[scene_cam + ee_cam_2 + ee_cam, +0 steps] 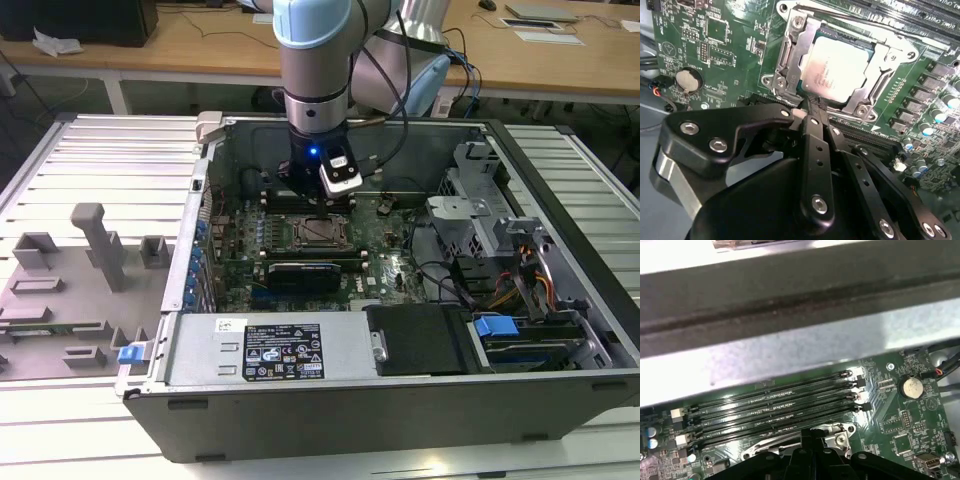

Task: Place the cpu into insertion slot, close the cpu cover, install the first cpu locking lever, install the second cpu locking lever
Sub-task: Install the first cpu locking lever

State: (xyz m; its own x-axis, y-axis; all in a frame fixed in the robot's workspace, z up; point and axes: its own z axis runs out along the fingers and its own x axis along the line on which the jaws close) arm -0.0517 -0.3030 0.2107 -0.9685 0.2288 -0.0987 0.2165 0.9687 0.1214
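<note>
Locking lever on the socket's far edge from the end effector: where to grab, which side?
Probably the lever near its bent end, coming from above and straddling it: it is a thin rod lying flat along the cpu cover, so a pinch across it fits best.

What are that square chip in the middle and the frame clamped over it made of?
The cpu has a pale silver-beige top with a dull, brushed sheen, so it looks like metal. The cpu cover around it looks like thin stamped steel: bright, silvery, with sharp glints. The circuit board beneath is glossy green, probably lacquered laminate.
</note>
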